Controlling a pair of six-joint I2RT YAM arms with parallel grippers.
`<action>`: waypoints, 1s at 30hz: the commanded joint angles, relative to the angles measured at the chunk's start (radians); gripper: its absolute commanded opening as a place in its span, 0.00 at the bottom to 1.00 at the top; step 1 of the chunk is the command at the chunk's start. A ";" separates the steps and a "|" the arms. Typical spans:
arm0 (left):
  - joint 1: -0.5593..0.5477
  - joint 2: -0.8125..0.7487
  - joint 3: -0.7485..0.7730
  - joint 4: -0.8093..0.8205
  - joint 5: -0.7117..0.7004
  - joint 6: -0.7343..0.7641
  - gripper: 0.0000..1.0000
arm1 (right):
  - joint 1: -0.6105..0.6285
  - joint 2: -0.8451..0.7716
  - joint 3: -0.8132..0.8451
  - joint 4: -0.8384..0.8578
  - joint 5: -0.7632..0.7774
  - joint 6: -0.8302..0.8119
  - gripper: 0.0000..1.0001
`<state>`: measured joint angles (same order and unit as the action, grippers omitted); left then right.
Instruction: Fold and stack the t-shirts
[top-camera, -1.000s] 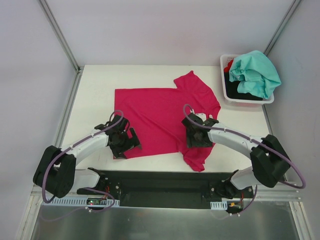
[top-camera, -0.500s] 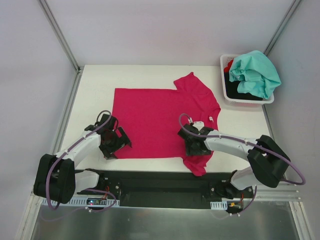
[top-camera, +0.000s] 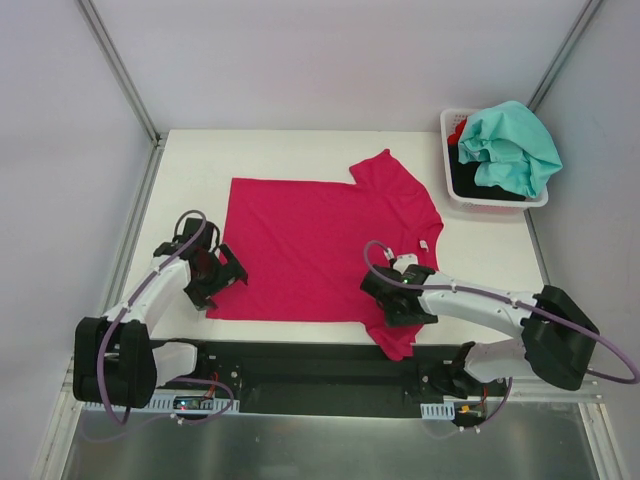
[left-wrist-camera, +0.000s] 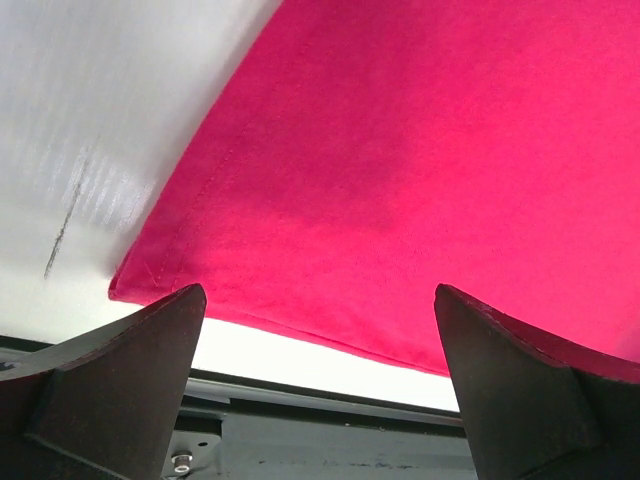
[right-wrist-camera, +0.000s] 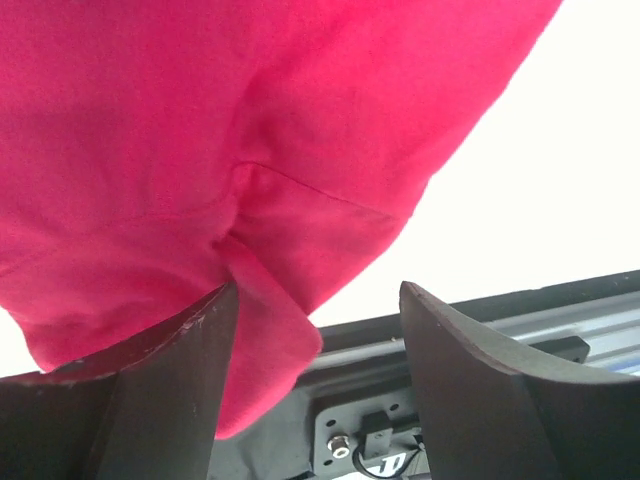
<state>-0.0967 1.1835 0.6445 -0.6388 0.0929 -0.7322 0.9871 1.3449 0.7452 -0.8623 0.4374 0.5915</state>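
A large magenta-pink t-shirt (top-camera: 320, 240) lies spread flat on the white table (top-camera: 290, 150), with a small white label (top-camera: 425, 243) near its right side. One sleeve (top-camera: 398, 338) droops over the near table edge. My left gripper (top-camera: 222, 283) stands open just above the shirt's near-left corner (left-wrist-camera: 125, 288), holding nothing. In the left wrist view the left gripper (left-wrist-camera: 320, 400) frames the hem. My right gripper (top-camera: 400, 312) is open over the drooping sleeve (right-wrist-camera: 270, 340). That cloth lies against its left finger (right-wrist-camera: 160, 390), and the right gripper (right-wrist-camera: 315, 385) is not closed on it.
A white plastic basket (top-camera: 447, 122) stands at the back right, holding a teal-mint t-shirt (top-camera: 512, 145) over black (top-camera: 470, 182) and red (top-camera: 458, 130) cloth. A black rail (top-camera: 320, 365) runs along the near edge. Metal frame posts stand at the back corners.
The left gripper has slid left over the shirt's near-left corner. The right gripper has moved toward the near edge. The shirt's near hem now lies straighter and flatter.
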 joint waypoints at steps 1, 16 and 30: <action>-0.011 -0.085 0.073 -0.067 0.019 0.039 0.99 | 0.021 -0.075 0.025 -0.115 0.047 0.016 0.69; -0.287 0.148 0.294 0.036 0.008 0.001 0.99 | -0.157 -0.044 0.163 0.158 -0.075 -0.197 0.71; -0.290 0.450 0.415 0.209 0.091 0.019 0.99 | -0.395 0.169 0.281 0.329 -0.270 -0.361 0.72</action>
<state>-0.3744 1.5894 1.0107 -0.4911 0.1585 -0.7200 0.6418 1.4986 0.9459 -0.5777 0.2298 0.3042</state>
